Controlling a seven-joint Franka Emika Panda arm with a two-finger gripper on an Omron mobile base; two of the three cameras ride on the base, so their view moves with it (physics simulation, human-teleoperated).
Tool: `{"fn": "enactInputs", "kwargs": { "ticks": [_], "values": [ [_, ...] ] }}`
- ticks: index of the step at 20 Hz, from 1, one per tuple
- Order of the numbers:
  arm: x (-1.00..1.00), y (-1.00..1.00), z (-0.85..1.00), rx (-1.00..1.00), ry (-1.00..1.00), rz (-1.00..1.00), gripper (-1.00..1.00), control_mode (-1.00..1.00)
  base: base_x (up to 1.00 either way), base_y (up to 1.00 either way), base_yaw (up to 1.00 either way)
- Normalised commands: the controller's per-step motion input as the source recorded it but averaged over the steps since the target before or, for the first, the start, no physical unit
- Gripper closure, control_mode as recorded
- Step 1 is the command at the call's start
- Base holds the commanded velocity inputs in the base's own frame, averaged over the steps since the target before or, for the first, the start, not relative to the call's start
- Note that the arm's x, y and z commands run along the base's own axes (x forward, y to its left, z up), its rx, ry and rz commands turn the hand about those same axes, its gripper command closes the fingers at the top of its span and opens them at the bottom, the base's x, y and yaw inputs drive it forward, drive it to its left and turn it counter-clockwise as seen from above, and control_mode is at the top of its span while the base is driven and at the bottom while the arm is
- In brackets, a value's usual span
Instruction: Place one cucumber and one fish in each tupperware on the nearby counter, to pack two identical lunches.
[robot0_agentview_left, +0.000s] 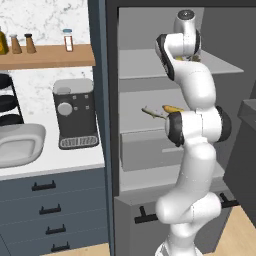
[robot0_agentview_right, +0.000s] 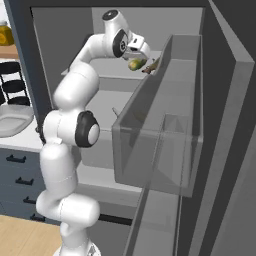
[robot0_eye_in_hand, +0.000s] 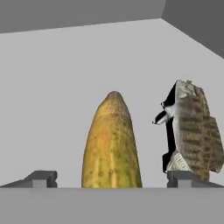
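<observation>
The gripper has its jaws wide apart, straddling the cucumber on the fridge shelf. The fish lies just beside; closing off-centre could nudge or pinch it too.

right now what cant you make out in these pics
- Cucumber: near end cut off by the bottom of the hand view.
- Fish: partly behind the arm in the left base view.
- Tupperware: cut off by the left edge there; its inside is hard to read.
</observation>
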Motion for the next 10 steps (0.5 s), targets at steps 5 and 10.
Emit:
{"fn": "enactInputs", "kwargs": {
  "ticks": [5,10],
  "values": [
    [0.0,0.0,-0.52,0.0,0.1,0.0,-1.0,-1.0,0.0,0.0,0.0],
    [0.0,0.0,-0.58,0.0,0.03,0.0,-1.0,-1.0,0.0,0.0,0.0]
  ]
}}
